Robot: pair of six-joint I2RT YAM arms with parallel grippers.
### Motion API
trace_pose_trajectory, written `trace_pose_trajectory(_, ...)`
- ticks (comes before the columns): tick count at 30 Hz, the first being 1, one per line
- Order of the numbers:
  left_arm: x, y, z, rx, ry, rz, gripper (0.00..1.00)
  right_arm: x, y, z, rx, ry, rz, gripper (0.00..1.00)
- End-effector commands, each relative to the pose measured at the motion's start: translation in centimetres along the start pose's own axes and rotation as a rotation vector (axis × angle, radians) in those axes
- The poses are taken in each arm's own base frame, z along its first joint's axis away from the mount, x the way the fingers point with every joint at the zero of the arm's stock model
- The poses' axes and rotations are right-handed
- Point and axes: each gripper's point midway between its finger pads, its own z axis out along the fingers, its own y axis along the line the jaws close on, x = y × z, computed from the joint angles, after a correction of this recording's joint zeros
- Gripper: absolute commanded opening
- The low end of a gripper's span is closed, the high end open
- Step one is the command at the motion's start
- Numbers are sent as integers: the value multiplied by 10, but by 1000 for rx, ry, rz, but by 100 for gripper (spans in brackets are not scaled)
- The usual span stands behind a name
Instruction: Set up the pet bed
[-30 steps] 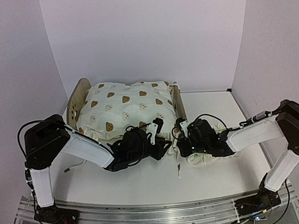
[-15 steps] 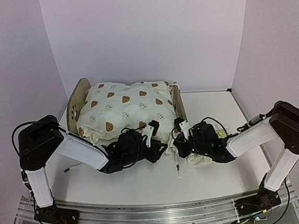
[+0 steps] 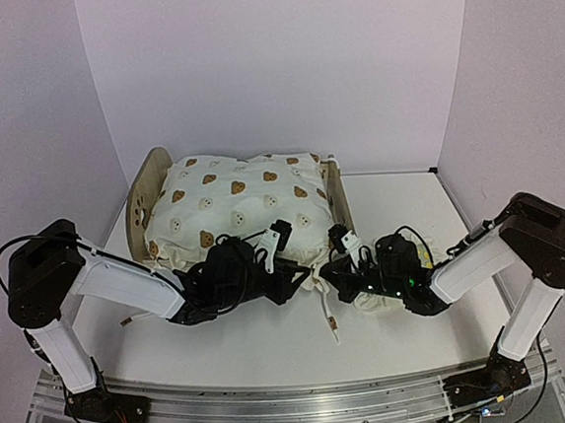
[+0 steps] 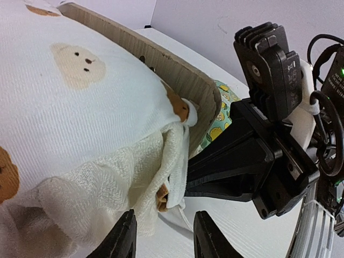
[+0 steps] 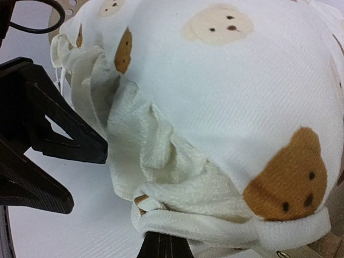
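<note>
Top view: the pet bed (image 3: 150,195) sits on the table (image 3: 400,201), a bear-print cushion (image 3: 232,201) heaped over it. The left gripper (image 3: 294,282) and right gripper (image 3: 329,270) meet at the bed's near right corner.

Left wrist view: the left gripper (image 4: 164,239) shows fingers partly apart, clasping nothing, just below the bed's rail (image 4: 166,67).

Right wrist view: the right gripper (image 5: 164,248) is pinched closed on the cushion's (image 5: 231,91) ruffled corner.
</note>
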Motion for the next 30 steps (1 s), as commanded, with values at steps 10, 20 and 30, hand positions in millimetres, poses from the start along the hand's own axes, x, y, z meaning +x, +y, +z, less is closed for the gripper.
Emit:
trace_pose_trajectory(10, -25, -15, -10, 47, 41, 80, 50, -37, 18, -20, -108, -131, -21, 0)
trace_pose_trajectory(20, -39, -17, 1, 56, 1, 66, 52, -33, 19, -23, -114, -125, -20, 0)
trace_pose_trajectory(30, -45, -16, 11, 167, 84, -115, 48, -36, 19, -27, -111, -137, -28, 0)
